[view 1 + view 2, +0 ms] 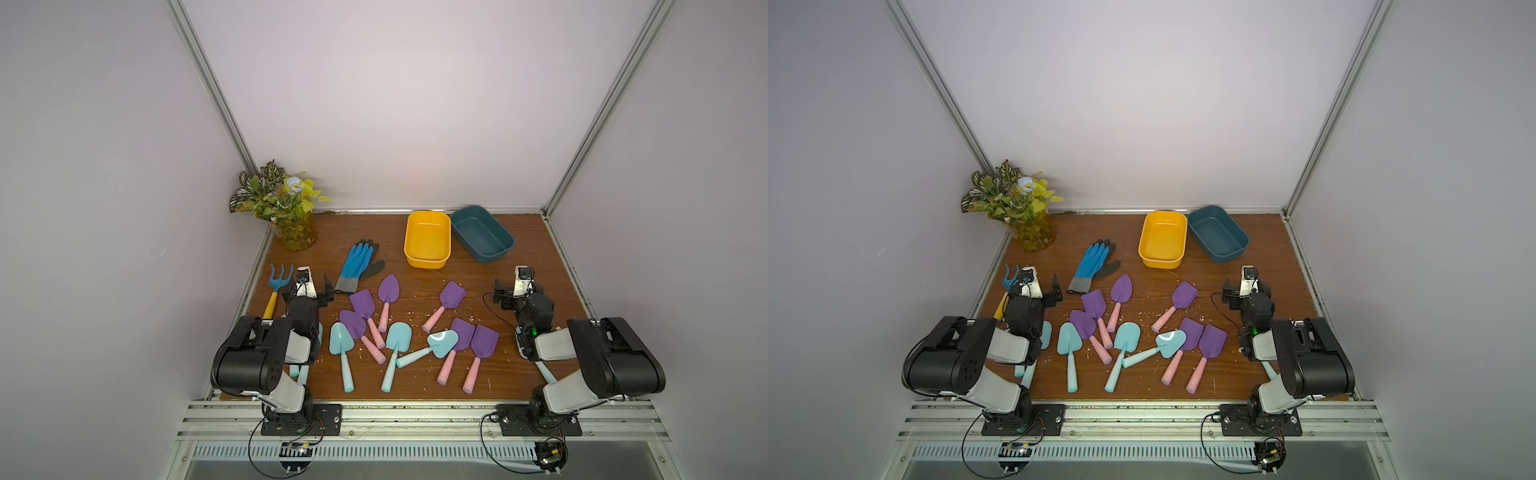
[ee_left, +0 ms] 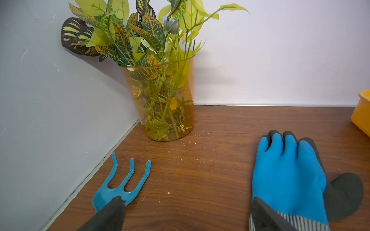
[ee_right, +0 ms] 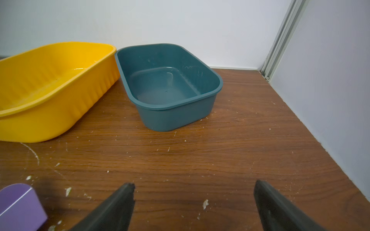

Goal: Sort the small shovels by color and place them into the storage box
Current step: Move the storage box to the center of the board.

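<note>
small shovels (image 1: 399,334): aqua and purple-pink plastic trowels, scattered mid wooden table (image 1: 415,291)
back edge: yellow plastic storage box (image 1: 428,261), teal plastic storage box (image 1: 487,257), side by side
left gripper (image 2: 186,200): spread
right gripper (image 3: 194,184): spread

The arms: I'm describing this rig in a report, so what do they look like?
Both the left arm and right arm have bulky black joint housings joined by white links, on black base plates. Thin black cables loop off the bases. Each wrist carries a white camera. Jaws are black wedges. A green light glows on the right arm.
</note>
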